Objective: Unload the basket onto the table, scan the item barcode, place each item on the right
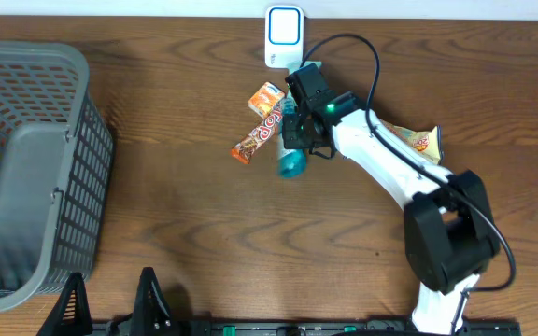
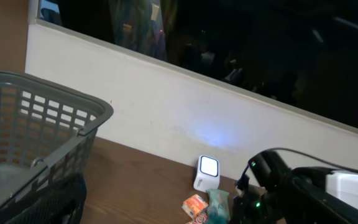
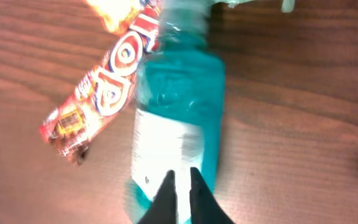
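A teal bottle (image 1: 290, 161) with a white label (image 3: 163, 146) lies on its side on the wooden table, just in front of the white scanner (image 1: 283, 35), whose face glows (image 2: 207, 167). My right gripper (image 3: 180, 175) hovers right over the bottle's label, its two dark fingers almost touching and nothing clamped between them; in the overhead view this gripper (image 1: 294, 138) sits above the bottle's upper half. A red snack bar (image 3: 101, 87) rests against the bottle's left side. My left gripper (image 1: 110, 306) waits open at the table's front edge, far from the items.
An orange packet (image 1: 266, 96) lies between the snack bar and the scanner. Another packet (image 1: 418, 140) shows right of the right arm. A grey mesh basket (image 1: 26, 168) fills the left side. A pale wall (image 2: 166, 106) runs behind the table.
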Controlling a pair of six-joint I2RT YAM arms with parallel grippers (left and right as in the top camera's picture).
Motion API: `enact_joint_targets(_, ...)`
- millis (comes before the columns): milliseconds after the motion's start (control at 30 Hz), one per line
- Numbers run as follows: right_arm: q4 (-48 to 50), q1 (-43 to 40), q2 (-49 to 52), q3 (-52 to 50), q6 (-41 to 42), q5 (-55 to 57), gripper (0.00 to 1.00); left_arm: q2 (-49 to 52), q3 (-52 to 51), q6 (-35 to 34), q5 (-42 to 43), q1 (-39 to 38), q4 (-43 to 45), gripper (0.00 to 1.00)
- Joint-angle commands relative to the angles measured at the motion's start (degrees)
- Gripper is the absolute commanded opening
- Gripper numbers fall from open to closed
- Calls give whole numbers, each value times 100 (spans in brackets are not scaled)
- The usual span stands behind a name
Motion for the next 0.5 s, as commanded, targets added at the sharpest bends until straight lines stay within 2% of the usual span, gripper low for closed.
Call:
enact_joint_targets(0,-144,114,256,-188,-730,205,5,-28,-17,50,74,24,20,98)
enact_joint_targets(133,-269,155,256,-188,-739,455,6,-28,-17,50,74,24,20,98)
enact_joint_targets(167,-269,155,256,-188,-737,481,9,-28,-17,50,74,24,20,98)
enact_joint_targets(233,-267,157,256,-188,-651,516,23,-28,-17,50,74,24,20,98)
enact_joint_targets(267,-271,155,256,-188,-389,514,37,-28,-17,50,74,24,22,98)
enact_joint_targets(333,-293,131,256,-188,50,509,52,-28,-17,50,74,24,20,98)
enact_joint_targets(467,-243,114,256,-188,791,389,99,-28,-17,50,74,24,20,98)
